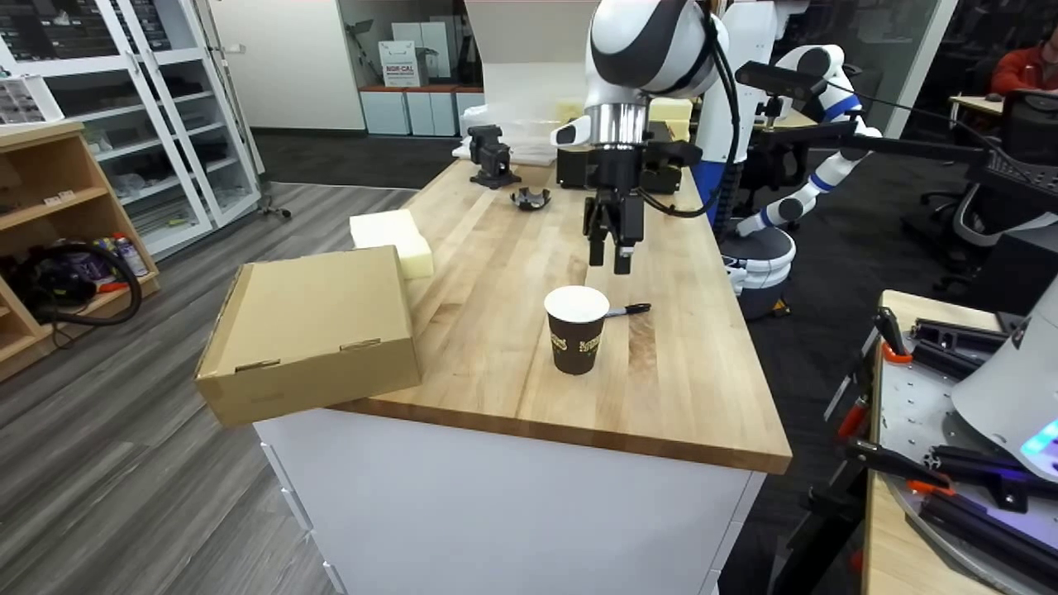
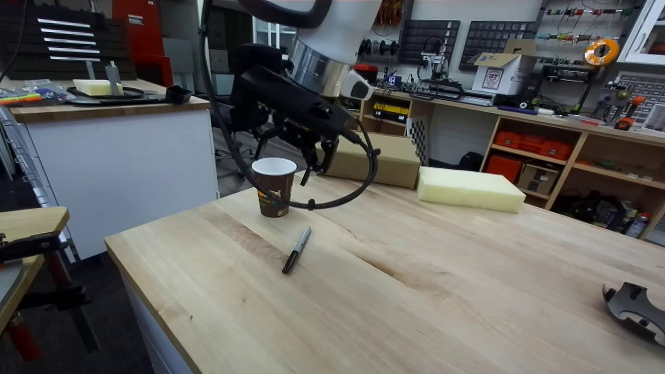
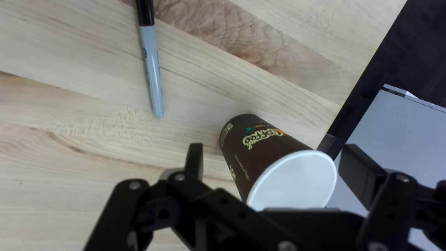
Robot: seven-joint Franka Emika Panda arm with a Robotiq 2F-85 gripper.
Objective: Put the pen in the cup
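Brown cup (image 1: 576, 347): can see it in an exterior view, upright on table (image 1: 496, 268), with gripper (image 1: 609, 259) higher. In an exterior view, can see pen (image 2: 297, 250) lying on table, near cup. In wrist view, holds nothing between widely spread jaws.

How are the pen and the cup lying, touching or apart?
Apart: the wrist view shows a stretch of tabletop between the grey end of the pen and the base of the cup.
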